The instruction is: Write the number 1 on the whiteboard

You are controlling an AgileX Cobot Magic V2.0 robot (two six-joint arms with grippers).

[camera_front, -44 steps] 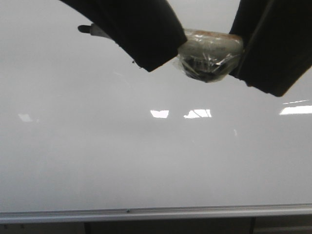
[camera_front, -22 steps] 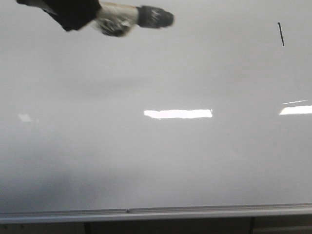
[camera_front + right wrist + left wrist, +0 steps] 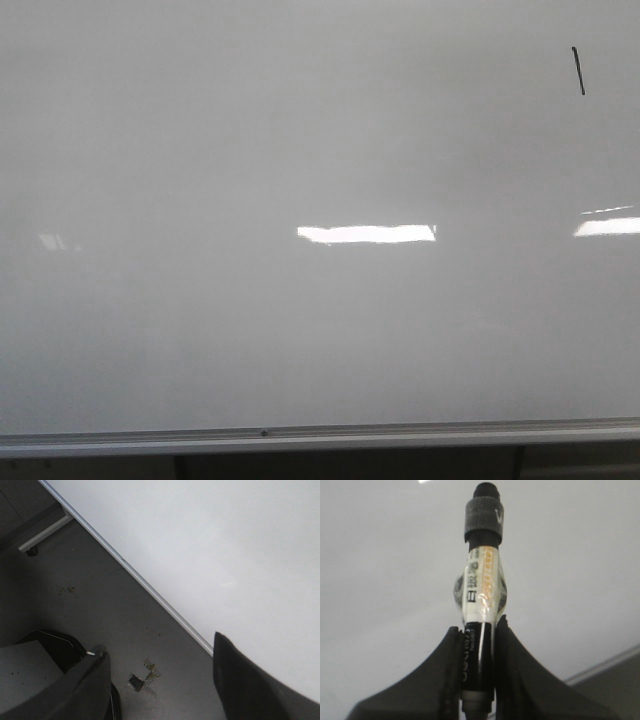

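a lone black stroke marks the whiteboard

the whiteboard (image 3: 300,330) fills the front view, its glossy grey-white face carrying bright rectangular reflections (image 3: 366,233) across the middle. the number 1 (image 3: 578,70), a short thin black stroke leaning slightly, sits near the board's upper right corner, well apart from the silver frame rail (image 3: 320,436) along the bottom edge. neither arm appears in the front view.

in the left wrist view, the left gripper (image 3: 479,645) is clamped on a black marker (image 3: 481,605), its two dark fingers (image 3: 512,670) pressing the barrel from either side; a grey band rings the marker near its far end, and clear tape wraps its middle.

in the right wrist view, the right gripper (image 3: 160,675) is spread wide with nothing between its fingers (image 3: 240,680), over a dark floor (image 3: 100,605) beside the board's rail.
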